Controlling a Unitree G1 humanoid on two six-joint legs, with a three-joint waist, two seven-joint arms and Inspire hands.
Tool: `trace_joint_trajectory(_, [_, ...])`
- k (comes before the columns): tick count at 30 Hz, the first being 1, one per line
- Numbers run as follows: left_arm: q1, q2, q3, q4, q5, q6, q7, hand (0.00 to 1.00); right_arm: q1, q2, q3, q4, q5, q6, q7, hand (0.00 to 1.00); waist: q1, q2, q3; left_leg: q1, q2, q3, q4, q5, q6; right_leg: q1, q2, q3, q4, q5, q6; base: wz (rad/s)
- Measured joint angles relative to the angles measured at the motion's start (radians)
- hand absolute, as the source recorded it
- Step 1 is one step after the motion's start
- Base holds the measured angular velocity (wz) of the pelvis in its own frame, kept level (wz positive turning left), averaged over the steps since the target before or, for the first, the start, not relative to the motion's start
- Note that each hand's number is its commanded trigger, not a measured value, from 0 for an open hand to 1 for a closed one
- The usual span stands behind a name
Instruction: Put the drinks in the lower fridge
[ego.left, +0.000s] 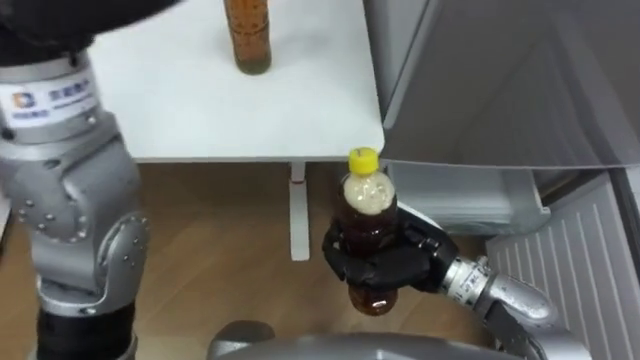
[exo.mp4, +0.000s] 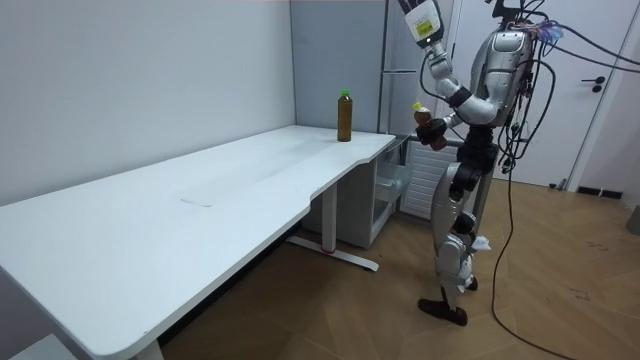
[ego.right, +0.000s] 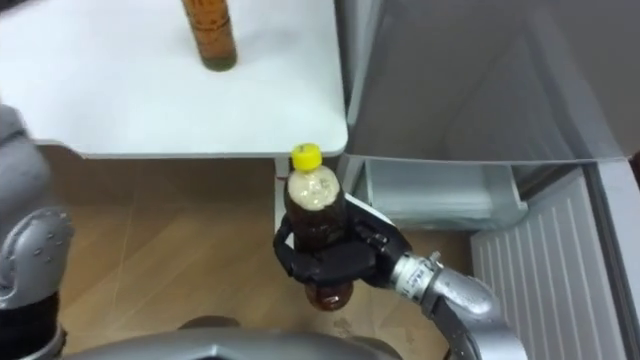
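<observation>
My right hand (ego.left: 395, 262) is shut on a brown drink bottle (ego.left: 369, 205) with a yellow cap, held upright over the wooden floor just off the white table's corner (ego.left: 350, 140). In the room view the same bottle (exo.mp4: 424, 112) is at chest height in front of the fridge (exo.mp4: 400, 60). A second brown bottle (ego.left: 247, 35) with a green cap (exo.mp4: 344, 93) stands on the table near its far edge. My left arm is raised at the left, and its dark hand (ego.left: 60, 22) sits at the top edge, with its fingers unclear.
The grey fridge body (ego.left: 500, 80) rises right of the table. Its lower compartment (ego.left: 470, 195) stands open with a pale drawer inside, and the ribbed white door (ego.left: 580, 265) swings out at the lower right. A white table leg (ego.left: 298, 215) stands beside the bottle.
</observation>
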Motion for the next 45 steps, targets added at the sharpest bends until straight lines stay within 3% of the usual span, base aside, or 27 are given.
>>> trace_joint_trajectory(5, [0.036, 0.007, 0.233, 0.025, 0.001, -0.043, 0.18, 0.0, 0.088, 0.008, -0.062, -0.017, -0.011, 0.0, -0.001, 1.0, 0.051, 0.021, -0.0059, 0.018, -0.002, -0.01, -0.008, 0.002, -0.002, 0.025, 0.001, -0.011, -0.015, 0.0, 0.0, 0.06])
trace_joint_trajectory(9, [0.084, 0.021, 0.39, 0.128, -0.124, -0.045, 0.3, 0.0, 0.118, 0.004, -0.097, -0.024, -0.03, 0.016, -0.005, 1.0, 0.086, 0.031, -0.0059, 0.032, -0.003, -0.02, -0.011, 0.002, -0.002, 0.034, -0.001, -0.034, -0.022, 0.0, 0.0, 0.04])
trace_joint_trajectory(11, [0.104, 0.04, 0.428, 0.206, -0.202, -0.035, 0.344, 0.0, 0.124, 0.001, -0.103, -0.052, -0.047, 0.038, -0.02, 1.0, 0.106, 0.034, -0.0112, 0.033, -0.003, -0.02, -0.017, 0.002, -0.002, 0.035, -0.001, -0.044, -0.032, 0.0, 0.0, 0.0])
trace_joint_trajectory(16, [0.167, 0.047, 0.483, 0.403, -0.351, 0.016, 0.401, 0.0, 0.116, 0.002, -0.111, -0.102, -0.07, 0.083, -0.054, 1.0, 0.121, 0.031, -0.0144, 0.035, -0.006, -0.022, -0.028, 0.005, -0.005, 0.04, -0.002, -0.05, -0.041, 0.0, -0.001, 0.01])
trace_joint_trajectory(20, [0.223, 0.053, 0.462, 0.615, -0.481, 0.078, 0.45, 0.0, 0.115, 0.003, -0.111, -0.106, -0.081, 0.131, -0.095, 1.0, 0.123, 0.028, -0.0144, 0.031, -0.007, -0.023, -0.028, 0.005, -0.005, 0.039, -0.002, -0.051, -0.047, 0.0, -0.001, 0.0])
trace_joint_trajectory(22, [0.24, 0.053, 0.432, 0.696, -0.491, 0.102, 0.462, 0.0, 0.114, 0.004, -0.111, -0.107, -0.088, 0.146, -0.104, 1.0, 0.125, 0.024, -0.0152, 0.031, -0.007, -0.022, -0.031, 0.005, -0.005, 0.033, -0.002, -0.051, -0.044, 0.0, -0.001, 0.0])
trace_joint_trajectory(24, [0.258, 0.053, 0.382, 0.79, -0.501, 0.124, 0.462, 0.0, 0.104, 0.003, -0.112, -0.115, -0.104, 0.165, -0.103, 1.0, 0.119, 0.023, -0.0153, 0.033, -0.007, -0.024, -0.034, 0.005, -0.005, 0.034, -0.003, -0.053, -0.044, 0.0, -0.001, 0.0])
trace_joint_trajectory(28, [0.28, 0.051, 0.272, 0.894, -0.503, 0.148, 0.432, 0.0, 0.074, 0.003, -0.112, -0.114, -0.119, 0.165, -0.097, 1.0, 0.095, 0.021, -0.0145, 0.032, -0.008, -0.036, -0.036, 0.005, -0.005, 0.045, -0.004, -0.062, -0.043, 0.0, -0.001, 0.07])
trace_joint_trajectory(35, [0.285, 0.052, 0.116, 1.167, -0.522, 0.201, 0.301, 0.0, 0.066, -0.004, -0.112, -0.111, -0.119, 0.186, -0.088, 1.0, 0.055, 0.019, -0.007, 0.027, -0.009, -0.033, -0.043, 0.005, -0.004, 0.038, -0.004, -0.066, -0.044, 0.0, -0.001, 0.0])
trace_joint_trajectory(40, [0.297, 0.043, 0.021, 1.376, -0.621, 0.286, 0.171, 0.0, 0.061, -0.005, -0.125, -0.105, -0.116, 0.21, -0.09, 1.0, 0.04, 0.019, -0.0074, 0.016, -0.008, -0.027, -0.05, 0.005, -0.004, 0.021, -0.004, -0.064, -0.044, 0.0, -0.001, -0.04])
trace_joint_trajectory(42, [0.325, 0.043, -0.017, 1.46, -0.63, 0.312, 0.097, 0.0, 0.041, -0.004, -0.129, -0.105, -0.116, 0.231, -0.09, 1.0, 0.044, 0.018, -0.0072, 0.014, -0.005, -0.007, -0.053, 0.005, -0.005, 0.009, -0.002, -0.04, -0.042, 0.0, -0.001, -0.21])
trace_joint_trajectory(45, [0.328, 0.041, -0.04, 1.592, -0.611, 0.354, 0.003, 0.0, -0.001, 0.005, -0.131, -0.071, -0.117, 0.231, -0.09, 1.0, 0.024, 0.02, -0.0055, 0.014, -0.005, -0.004, -0.054, 0.005, -0.005, 0.009, -0.002, -0.036, -0.043, 0.0, -0.001, -0.05])
